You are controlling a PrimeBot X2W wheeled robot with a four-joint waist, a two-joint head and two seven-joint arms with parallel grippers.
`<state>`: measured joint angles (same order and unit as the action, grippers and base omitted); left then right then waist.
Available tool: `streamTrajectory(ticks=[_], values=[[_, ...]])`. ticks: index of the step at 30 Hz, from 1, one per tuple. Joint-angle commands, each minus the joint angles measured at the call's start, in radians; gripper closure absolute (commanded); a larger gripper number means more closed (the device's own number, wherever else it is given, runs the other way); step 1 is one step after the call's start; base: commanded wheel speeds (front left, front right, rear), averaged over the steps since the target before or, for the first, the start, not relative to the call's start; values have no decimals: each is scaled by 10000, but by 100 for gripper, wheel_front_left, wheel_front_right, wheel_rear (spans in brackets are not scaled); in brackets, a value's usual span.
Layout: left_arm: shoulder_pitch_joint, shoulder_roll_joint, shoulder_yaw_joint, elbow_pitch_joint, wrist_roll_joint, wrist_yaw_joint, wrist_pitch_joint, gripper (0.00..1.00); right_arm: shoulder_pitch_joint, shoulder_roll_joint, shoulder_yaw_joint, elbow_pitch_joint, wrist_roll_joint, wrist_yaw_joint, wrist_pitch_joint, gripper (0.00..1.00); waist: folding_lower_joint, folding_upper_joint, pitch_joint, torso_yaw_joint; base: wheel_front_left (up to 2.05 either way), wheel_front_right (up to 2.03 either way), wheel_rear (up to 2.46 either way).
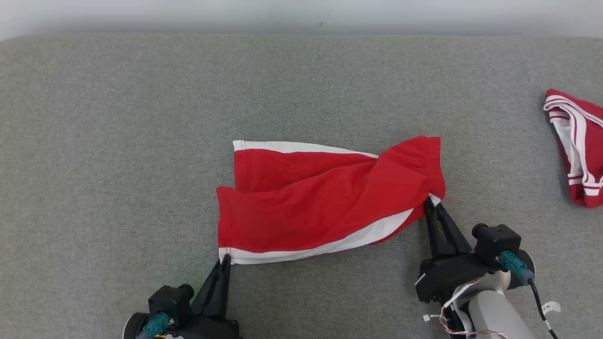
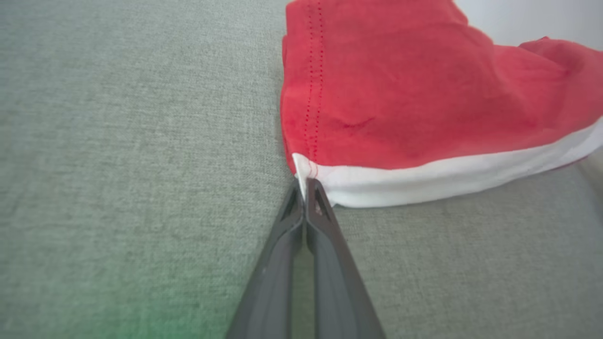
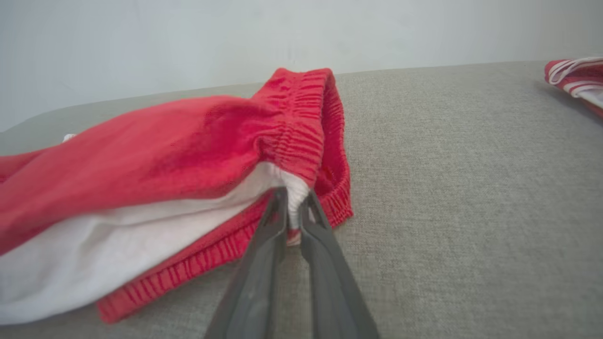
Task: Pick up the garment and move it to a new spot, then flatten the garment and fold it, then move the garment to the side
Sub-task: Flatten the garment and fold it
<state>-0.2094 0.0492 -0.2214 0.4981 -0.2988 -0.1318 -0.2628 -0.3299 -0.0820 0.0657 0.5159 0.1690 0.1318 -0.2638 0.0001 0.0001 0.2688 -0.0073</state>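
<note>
Both ends held: left fingers (image 1: 217, 285) clenched on the hem corner, right fingers (image 1: 435, 230) pinching the waistband end. The garment (image 1: 325, 207) sags twisted mid-tabletop, towards the near edge. Best now: draw the corners apart evenly, low, so the twist drops flat.

Grey fabric surface (image 1: 118, 141) meets a pale wall (image 1: 301, 14) behind.

It looks like a plain test bench for handling clothes. A wide grey fabric-covered surface (image 1: 118, 141) meets a bare pale wall (image 1: 301, 14) on the far side. Red shorts (image 1: 320, 207) lie mid-surface, a striped red garment (image 1: 577, 146) at the right edge.
</note>
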Motion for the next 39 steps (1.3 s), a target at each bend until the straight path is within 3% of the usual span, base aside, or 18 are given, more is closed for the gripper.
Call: streamTrajectory(ticks=[1, 9, 12, 19, 24, 27, 33, 39], values=[[-113, 28, 73, -88, 60, 29, -23, 100, -50, -1, 55, 2, 141, -29, 3, 100, -1, -1, 70, 62, 0, 0, 0], [-297, 27, 885, -1555, 663, 25, -25, 100, 159, -314, 324, -1535, 952, -29, 3, 100, -1, -1, -512, 16, 0, 0, 0], [-594, 306, 1226, -2273, 968, 24, -25, 100, 6, -486, 642, -2223, 1474, -29, 3, 100, -1, -1, -1025, -58, 0, 0, 0], [-1854, 1867, 1848, -3892, 1420, 26, -25, 100, -828, -1367, 1435, -3641, 2982, -29, 113, 100, -1, -1, -1810, -163, 0, 0, 0], [-3050, 3053, 1924, -3801, 1589, 30, 13, 100, -1733, -1930, 1656, -4062, 3538, -32, 803, 100, -1, -1, -1480, -170, 0, 0, 0], [-3952, 3516, 1847, -3251, 1586, 33, 382, 100, -2525, -2085, 1930, -3806, 3470, -33, 1249, 100, -1, -1, -894, -154, 0, 0, 0], [-6209, 3652, 1095, -1575, 1888, 28, 763, 100, -5027, -2166, 2428, -2147, 3018, -32, 1569, 100, -1, -1, 666, -68, 0, 0, 0], [-8544, 3849, 651, -133, 2641, 240, 440, 100, -7731, -2001, 1672, 166, 2488, -43, 858, 100, -1, -1, 1601, -68, 0, 0, 0]])
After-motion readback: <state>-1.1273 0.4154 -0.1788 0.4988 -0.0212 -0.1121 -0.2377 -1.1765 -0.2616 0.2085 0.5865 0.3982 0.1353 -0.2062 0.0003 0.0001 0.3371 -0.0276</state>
